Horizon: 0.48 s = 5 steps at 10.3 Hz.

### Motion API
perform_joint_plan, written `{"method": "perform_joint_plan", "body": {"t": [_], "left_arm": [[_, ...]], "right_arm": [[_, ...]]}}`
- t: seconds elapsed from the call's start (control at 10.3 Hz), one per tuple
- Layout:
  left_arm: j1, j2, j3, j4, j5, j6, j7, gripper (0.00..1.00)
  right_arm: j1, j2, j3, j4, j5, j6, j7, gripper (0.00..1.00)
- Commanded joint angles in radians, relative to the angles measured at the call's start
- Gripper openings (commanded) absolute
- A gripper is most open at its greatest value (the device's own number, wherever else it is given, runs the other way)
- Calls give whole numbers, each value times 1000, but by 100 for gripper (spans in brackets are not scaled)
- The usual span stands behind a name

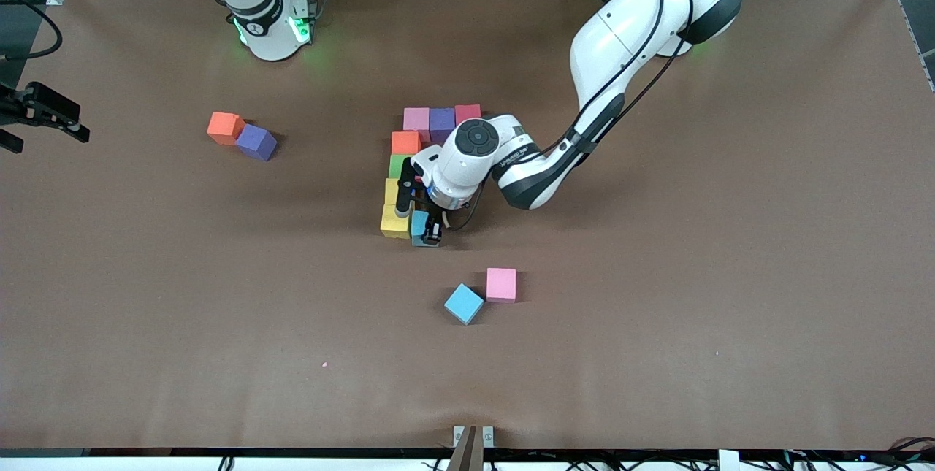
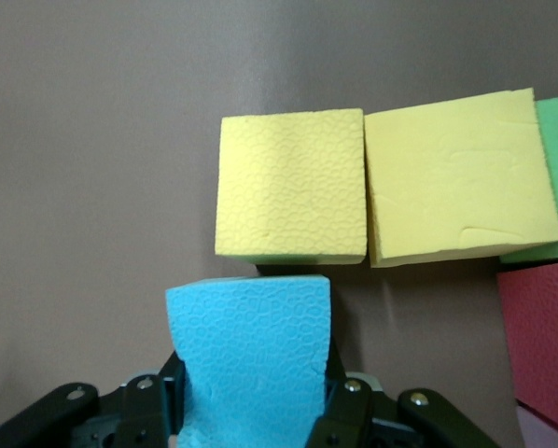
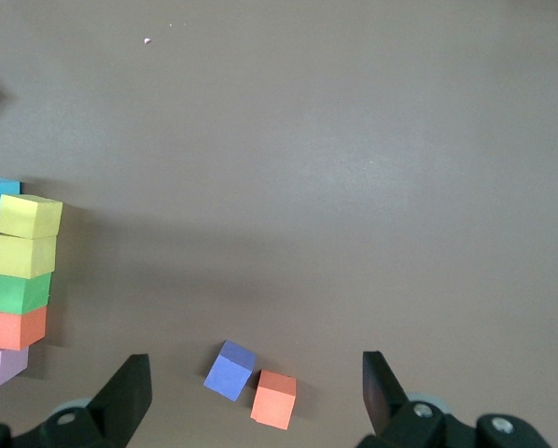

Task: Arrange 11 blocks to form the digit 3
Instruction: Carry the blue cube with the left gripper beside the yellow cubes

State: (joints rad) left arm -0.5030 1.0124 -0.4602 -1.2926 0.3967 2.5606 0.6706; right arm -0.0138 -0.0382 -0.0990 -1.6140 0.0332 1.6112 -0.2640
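Observation:
My left gripper (image 1: pixel 421 230) is shut on a sky blue block (image 1: pixel 418 221), low over the table beside the nearest yellow block (image 1: pixel 395 221). In the left wrist view the gripper (image 2: pixel 254 392) squeezes that sky blue block (image 2: pixel 251 350), a little apart from a yellow block (image 2: pixel 291 182). A column of yellow, yellow (image 1: pixel 392 191), green (image 1: pixel 398 164) and orange (image 1: pixel 405 142) blocks meets a row of pink (image 1: pixel 416 118), purple (image 1: pixel 441 120) and red (image 1: pixel 467 113). My right gripper (image 3: pixel 253 392) is open, high up and off to the side of a loose purple block (image 3: pixel 230 370) and an orange one (image 3: pixel 274 399).
A loose sky blue block (image 1: pixel 464 303) and a pink block (image 1: pixel 501 285) lie nearer the front camera than the arrangement. The loose orange (image 1: pixel 225 127) and purple (image 1: pixel 256 142) blocks sit toward the right arm's end. A black device (image 1: pixel 40 113) juts in at that table edge.

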Motion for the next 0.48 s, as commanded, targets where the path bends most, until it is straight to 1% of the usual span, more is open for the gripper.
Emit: {"method": "perform_joint_plan", "body": {"t": [0.0, 0.19, 0.39], "left_arm": [[-20, 12, 18, 26, -29, 13, 14, 49], [-29, 12, 21, 24, -29, 13, 9, 51], [-32, 12, 21, 24, -30, 12, 6, 52]], "right_arm": [[-15, -9, 9, 8, 4, -4, 0, 100], [-23, -8, 2, 11, 4, -7, 17, 100], [-14, -6, 12, 19, -4, 1, 234, 100]]}}
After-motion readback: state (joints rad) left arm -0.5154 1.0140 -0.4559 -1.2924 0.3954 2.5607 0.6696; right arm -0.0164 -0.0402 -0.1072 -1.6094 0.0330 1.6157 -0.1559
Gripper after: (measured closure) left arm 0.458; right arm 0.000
